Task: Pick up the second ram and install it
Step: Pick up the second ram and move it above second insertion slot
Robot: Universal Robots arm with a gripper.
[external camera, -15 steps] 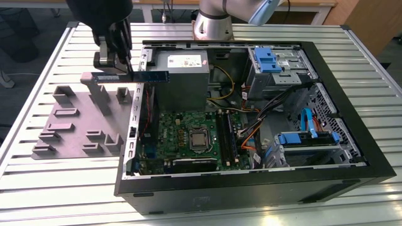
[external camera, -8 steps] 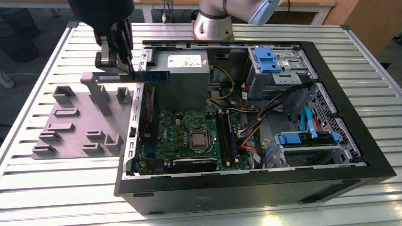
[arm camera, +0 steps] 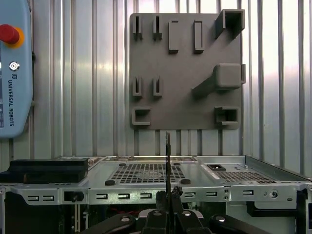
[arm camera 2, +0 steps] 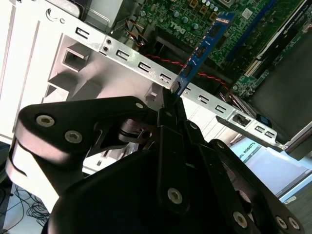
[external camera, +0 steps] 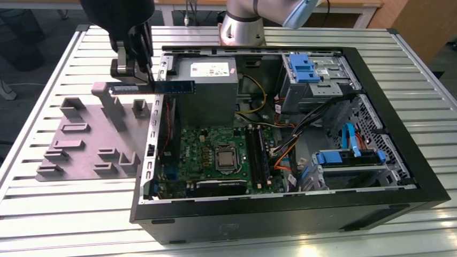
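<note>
One ram (external camera: 175,86) is pinched tight in the claw (arm camera 2: 171,101). It hangs in the air over the edge of the open case (external camera: 400,176), beside the grey tray (external camera: 85,140) on the surface (external camera: 57,214).

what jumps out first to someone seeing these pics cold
The black hand stands out first, shut on the second ram, a slim blue-green stick held level over the wall of the open computer case at the exterior view's left. Next comes the green motherboard lying bare inside that case. Beside the case, at the exterior view's left, lies a grey fixture plate with raised blocks.
</note>
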